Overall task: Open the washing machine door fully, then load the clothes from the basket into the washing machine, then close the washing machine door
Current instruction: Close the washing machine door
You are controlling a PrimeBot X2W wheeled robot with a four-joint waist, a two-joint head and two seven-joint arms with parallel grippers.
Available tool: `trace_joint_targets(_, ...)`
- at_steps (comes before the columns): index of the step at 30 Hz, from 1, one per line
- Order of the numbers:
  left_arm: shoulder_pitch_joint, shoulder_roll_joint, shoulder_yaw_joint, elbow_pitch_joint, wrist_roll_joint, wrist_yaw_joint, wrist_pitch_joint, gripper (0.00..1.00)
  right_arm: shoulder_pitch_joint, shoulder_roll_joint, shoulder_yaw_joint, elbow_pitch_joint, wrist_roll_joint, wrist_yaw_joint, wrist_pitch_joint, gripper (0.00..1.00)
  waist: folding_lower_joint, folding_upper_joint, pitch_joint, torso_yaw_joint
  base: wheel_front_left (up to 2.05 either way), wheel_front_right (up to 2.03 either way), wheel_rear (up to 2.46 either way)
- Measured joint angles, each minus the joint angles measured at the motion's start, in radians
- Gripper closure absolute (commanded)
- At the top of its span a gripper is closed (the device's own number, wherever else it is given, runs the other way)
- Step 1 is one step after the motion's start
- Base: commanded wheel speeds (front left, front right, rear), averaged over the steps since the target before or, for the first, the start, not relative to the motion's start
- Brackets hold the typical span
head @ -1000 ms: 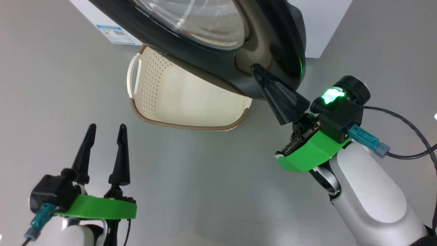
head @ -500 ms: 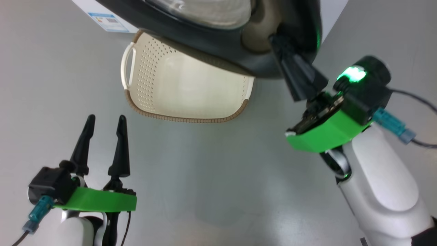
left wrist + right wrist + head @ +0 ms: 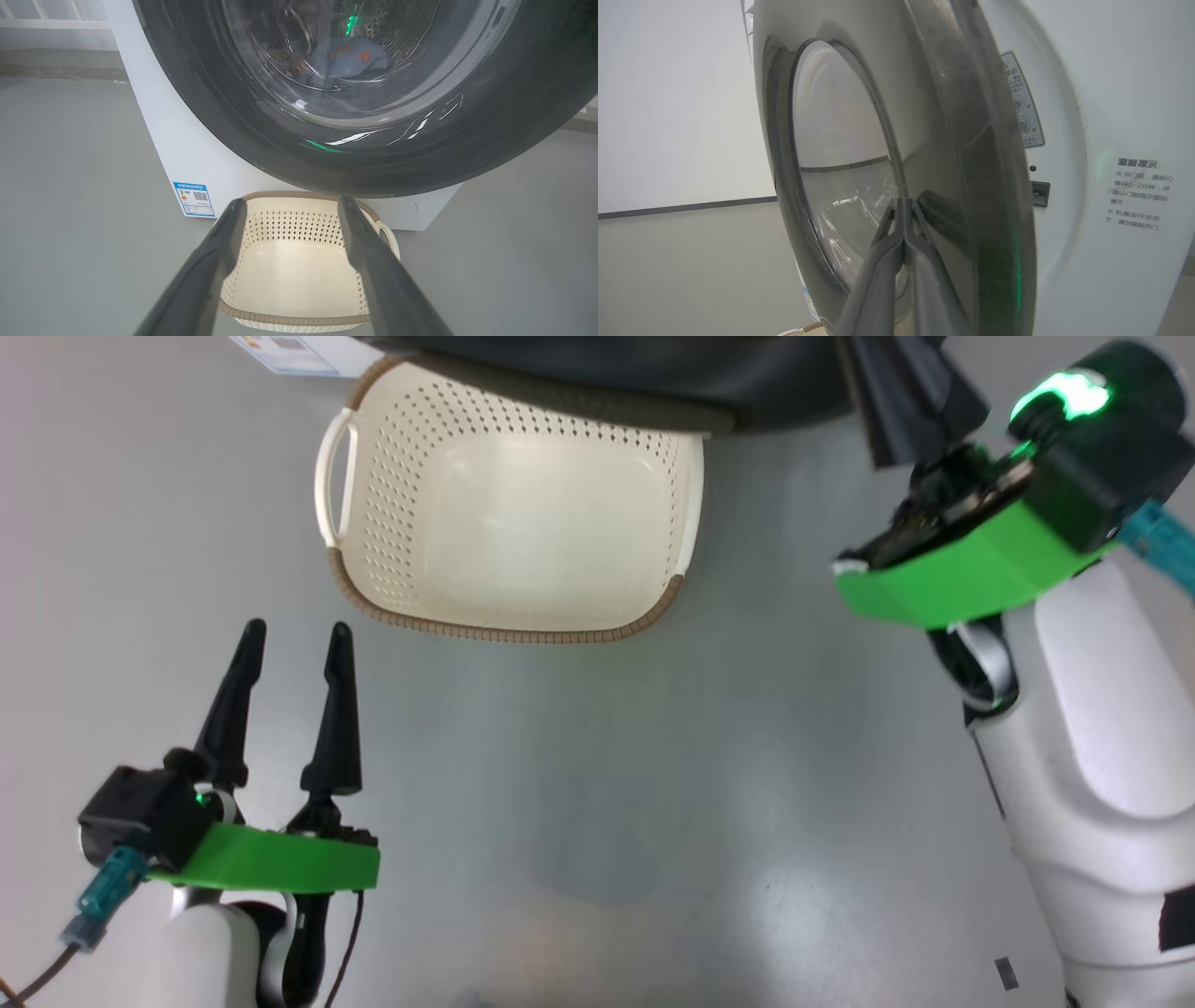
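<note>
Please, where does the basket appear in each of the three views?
Head view: the basket, top centre, partly under the washing machine door.
Left wrist view: bottom centre, below the door.
Right wrist view: a pale sliver at the bottom edge, probably its rim.
Shared landmark: the glossy black door, in all three views.
</note>
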Motion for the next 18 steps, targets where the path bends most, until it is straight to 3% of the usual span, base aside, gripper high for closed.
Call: trace_joint_targets(18, -0.091, -0.007, -0.025, 0.0, 0.0, -0.007, 0.0, 0.0, -0.262, 0.042, -0.105, 0.065, -0.032, 0.0, 0.0, 1.0, 0.0, 0.0, 0.114, -0.014, 0.0, 0.0, 0.0)
